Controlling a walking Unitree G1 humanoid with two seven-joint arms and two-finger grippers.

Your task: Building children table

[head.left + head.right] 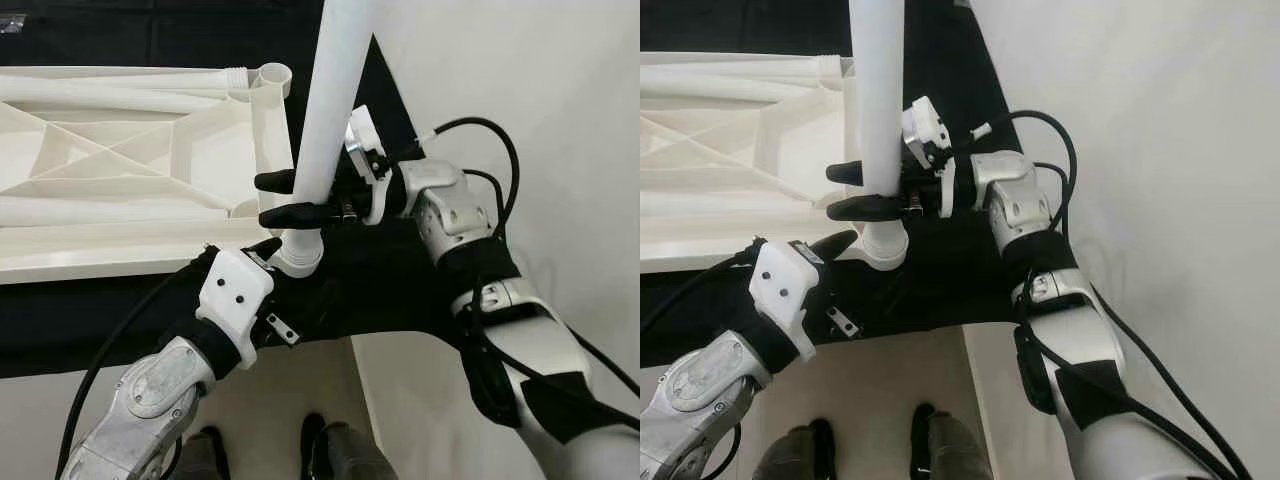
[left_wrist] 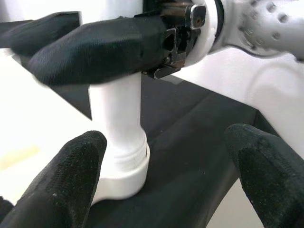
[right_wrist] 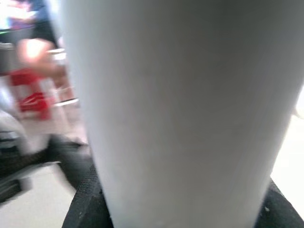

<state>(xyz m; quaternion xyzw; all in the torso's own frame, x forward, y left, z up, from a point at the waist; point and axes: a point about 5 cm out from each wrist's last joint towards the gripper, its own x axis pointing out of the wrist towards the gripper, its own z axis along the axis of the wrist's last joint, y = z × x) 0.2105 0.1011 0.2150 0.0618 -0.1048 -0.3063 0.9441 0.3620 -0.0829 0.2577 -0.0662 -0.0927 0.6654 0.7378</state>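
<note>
right tool (image 1: 283,197) clamps white leg (image 1: 335,90) upright in its corner socket (image 1: 297,256) for seating, left tool (image 2: 166,175) open beside

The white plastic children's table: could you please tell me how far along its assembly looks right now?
Done: the white ribbed plastic tabletop lies upside down on the black cloth. In hand: the right gripper clamps an upright white tube leg standing in the near corner socket; the left gripper is open beside that socket. Left: another corner socket is empty, and loose white tubes lie on the tabletop.
</note>
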